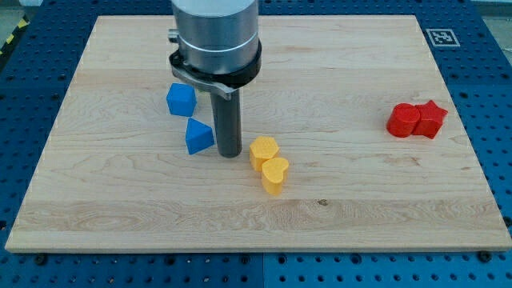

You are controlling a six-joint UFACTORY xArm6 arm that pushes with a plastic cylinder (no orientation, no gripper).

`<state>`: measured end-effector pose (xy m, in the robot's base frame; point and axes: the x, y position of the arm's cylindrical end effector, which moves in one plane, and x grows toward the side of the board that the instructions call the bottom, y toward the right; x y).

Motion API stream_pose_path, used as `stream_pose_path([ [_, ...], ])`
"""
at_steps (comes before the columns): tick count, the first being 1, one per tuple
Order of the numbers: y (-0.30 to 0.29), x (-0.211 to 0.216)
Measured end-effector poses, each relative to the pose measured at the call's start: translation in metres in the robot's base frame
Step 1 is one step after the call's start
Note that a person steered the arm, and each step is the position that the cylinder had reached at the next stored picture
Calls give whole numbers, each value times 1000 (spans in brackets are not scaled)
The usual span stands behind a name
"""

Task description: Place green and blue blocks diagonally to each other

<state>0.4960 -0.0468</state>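
My tip (pixel 230 153) rests on the wooden board, just right of a blue triangular block (pixel 198 135) and just left of two yellow blocks. A blue cube-like block (pixel 181 99) sits above and left of the triangular one, left of the rod. The two blue blocks lie diagonally to each other, close but apart. No green block shows in the view; the arm's wide grey body hides part of the board at the top.
Two yellow blocks, one heart-like, touch each other right of my tip. Two red blocks (pixel 403 120) (pixel 430 118) touch each other near the board's right edge. The board's edges border a blue perforated table.
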Motion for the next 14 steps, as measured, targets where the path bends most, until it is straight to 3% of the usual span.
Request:
stream_pose_path([
  [2,-57,-3],
  [6,-111,-45],
  [7,-173,-69],
  [8,-180,-121],
  [12,-25,-137],
  [14,14,-164],
])
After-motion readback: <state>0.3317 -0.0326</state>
